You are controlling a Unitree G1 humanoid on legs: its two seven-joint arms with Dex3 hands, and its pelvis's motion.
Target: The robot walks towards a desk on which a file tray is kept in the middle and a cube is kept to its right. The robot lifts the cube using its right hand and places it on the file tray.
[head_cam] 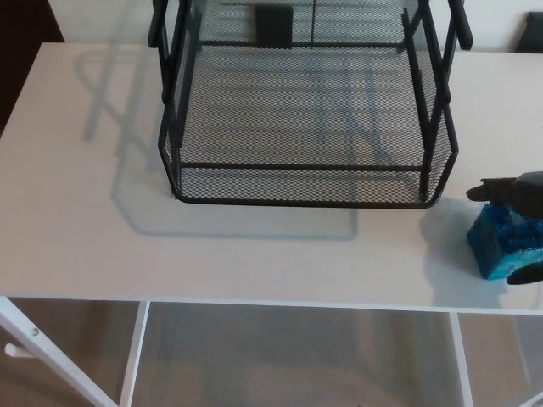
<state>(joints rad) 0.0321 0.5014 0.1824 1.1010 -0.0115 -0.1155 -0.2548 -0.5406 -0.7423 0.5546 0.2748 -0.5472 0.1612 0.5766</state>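
Observation:
A black wire-mesh file tray (pixel 305 202) stands in the middle of the white desk (pixel 85 212), its lowest shelf holding nothing. To its right, near the desk's front edge, sits a blue cube (pixel 501 246). My right hand (pixel 522 216) comes in from the picture's right edge, with black fingers (pixel 492 190) over the cube's top and another finger at its lower right side. The hand is around the cube, which rests on the desk. Most of the hand is cut off by the frame. My left hand does not show.
The desk's front edge (pixel 254 301) runs across the lower picture, with white frame legs (pixel 42 348) and floor below. A small dark object (pixel 273 25) stands behind the tray. Bare desk surface lies left of the tray.

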